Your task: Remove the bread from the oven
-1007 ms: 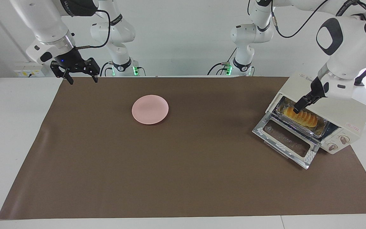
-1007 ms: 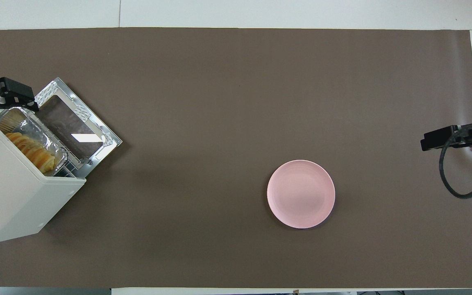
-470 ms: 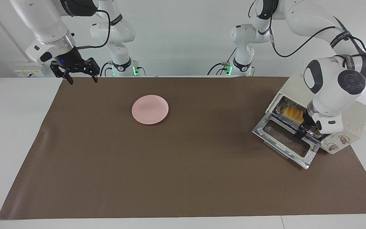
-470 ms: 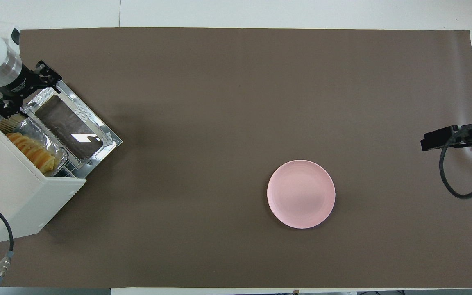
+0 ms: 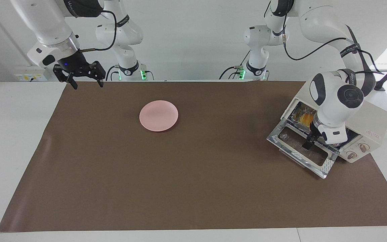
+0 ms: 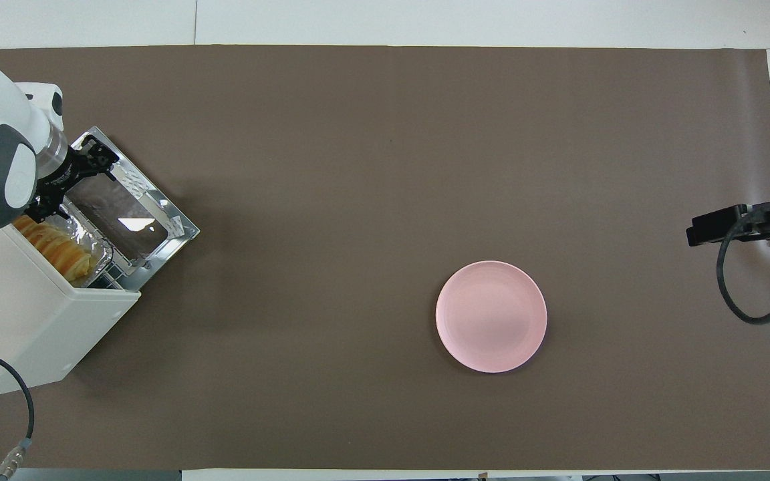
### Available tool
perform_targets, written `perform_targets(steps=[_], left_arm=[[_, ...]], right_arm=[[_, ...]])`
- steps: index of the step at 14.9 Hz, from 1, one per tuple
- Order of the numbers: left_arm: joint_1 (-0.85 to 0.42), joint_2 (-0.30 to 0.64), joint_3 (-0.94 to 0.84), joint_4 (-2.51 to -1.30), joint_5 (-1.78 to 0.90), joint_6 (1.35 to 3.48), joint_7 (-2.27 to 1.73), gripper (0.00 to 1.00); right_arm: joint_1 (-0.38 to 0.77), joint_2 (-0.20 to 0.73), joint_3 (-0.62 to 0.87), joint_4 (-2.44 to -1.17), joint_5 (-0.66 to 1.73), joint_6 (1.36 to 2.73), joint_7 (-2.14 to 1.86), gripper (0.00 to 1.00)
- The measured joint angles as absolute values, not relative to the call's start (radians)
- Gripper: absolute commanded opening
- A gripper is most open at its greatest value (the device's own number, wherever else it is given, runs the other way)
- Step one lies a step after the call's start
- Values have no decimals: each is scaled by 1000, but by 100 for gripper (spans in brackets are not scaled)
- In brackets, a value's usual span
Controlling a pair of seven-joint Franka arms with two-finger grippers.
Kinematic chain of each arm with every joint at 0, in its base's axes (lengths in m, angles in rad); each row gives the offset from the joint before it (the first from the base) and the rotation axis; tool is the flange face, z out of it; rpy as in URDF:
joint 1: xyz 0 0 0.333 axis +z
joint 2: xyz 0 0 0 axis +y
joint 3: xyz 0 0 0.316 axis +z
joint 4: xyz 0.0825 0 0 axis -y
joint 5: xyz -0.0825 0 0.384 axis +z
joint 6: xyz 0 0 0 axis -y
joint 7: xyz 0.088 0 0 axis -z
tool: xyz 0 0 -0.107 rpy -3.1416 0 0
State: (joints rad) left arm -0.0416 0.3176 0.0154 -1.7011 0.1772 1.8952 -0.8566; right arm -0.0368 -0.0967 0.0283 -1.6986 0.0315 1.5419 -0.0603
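Counts first, operator: you have two arms, one oven (image 5: 364, 117), one bread (image 6: 57, 248), one foil tray (image 6: 84, 230), one pink plate (image 5: 159, 115) and one brown mat (image 5: 193, 174) covering most of the table.

Your bread lies in the foil tray on the rack at the oven's mouth, at the left arm's end of the table. Its long axis runs along the oven's opening, parallel to the hinge of the dropped door (image 5: 302, 151), which lies flat on the mat in front of the oven. In the overhead view you see several ridged segments of the loaf; the end farther from the robots is covered by the left arm's wrist. In the facing view only a small golden patch shows beside that wrist, the rest is hidden.

Your left gripper (image 6: 72, 185) hangs over the open door, just in front of the tray, with its fingers spread and nothing between them; it is not touching the bread.

Your right gripper (image 5: 85, 81) waits over the mat's edge at the right arm's end, fingers apart and empty. In the overhead view it is cut off at the frame edge.
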Motion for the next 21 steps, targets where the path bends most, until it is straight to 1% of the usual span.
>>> perform_targets(steps=[3,4,7,8,9,10,11,15,17,19,21], left_arm=[[-42,308,15,-1710,178,1907,-857,100],[-42,306,15,-1717,178,1918,-857,92],[-41,289,16,-1786,179,1984,-857,50],[-41,282,16,-1811,179,2006,-857,32],[-40,276,16,-1829,179,2019,-857,24],[-39,271,16,-1840,179,2026,-857,19],[-37,267,16,-1847,179,2029,-857,0],[-33,257,17,-1855,180,2034,-837,0],[-47,256,7,-1836,181,2052,-819,0],[-114,267,-1,-1758,181,2039,-811,0],[-210,303,-12,-1637,179,1992,-806,0]], right_arm=[[-37,-97,28,-1699,32,1542,-60,100],[-37,-97,28,-1699,32,1542,-60,100],[-37,-97,28,-1699,32,1542,-60,100],[-37,-97,28,-1699,32,1542,-60,100],[-37,-97,28,-1699,32,1542,-60,100],[-37,-97,28,-1699,32,1542,-60,100],[-37,-97,28,-1699,32,1542,-60,100],[-37,-97,28,-1699,32,1542,-60,100],[-37,-97,28,-1699,32,1542,-60,100],[-37,-97,28,-1699,32,1542,-60,100],[-37,-97,28,-1699,32,1542,-60,100]])
